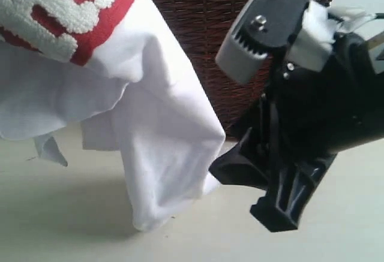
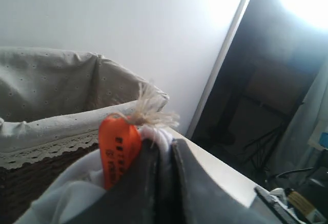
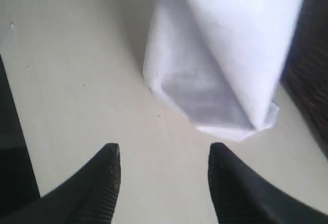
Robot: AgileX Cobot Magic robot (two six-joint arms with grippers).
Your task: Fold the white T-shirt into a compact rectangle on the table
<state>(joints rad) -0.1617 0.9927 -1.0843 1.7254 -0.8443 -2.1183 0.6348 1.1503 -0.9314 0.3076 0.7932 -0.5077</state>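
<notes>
Table [image 1: 72, 226]: pale cream, matte, a few dark specks, takes up the whole foreground.

Wicker basket [image 1: 198, 34]: dark brown, lace-edged cloth liner, stands at the back of the table behind the hanging cloth.

White T-shirt [image 1: 162, 130]: lifted and hanging in long folds in front of the basket. The fuzzy white lettering [image 1: 54, 10] on its red ground is up at the top left. From here I cannot tell whether the lowest fold rests on the table top.

Right arm [image 1: 318, 112]: black, bulky, close on the right, beside the hanging fold.

Right gripper [image 3: 164, 155]: two ribbed black fingers [image 3: 105, 178] stand well apart with only bare table between them. The fold's end lies just beyond the tips, apart from them.

Left gripper [image 2: 165, 149]: dark jaws pressed nearly together, a pinch of white shirt fabric caught between them, held high near the basket rim.

Orange tag [image 2: 119, 149]: printed with black letters, sticks up just beside the pinched cloth, with a frayed pale tuft [image 2: 151, 108] above it.
</notes>
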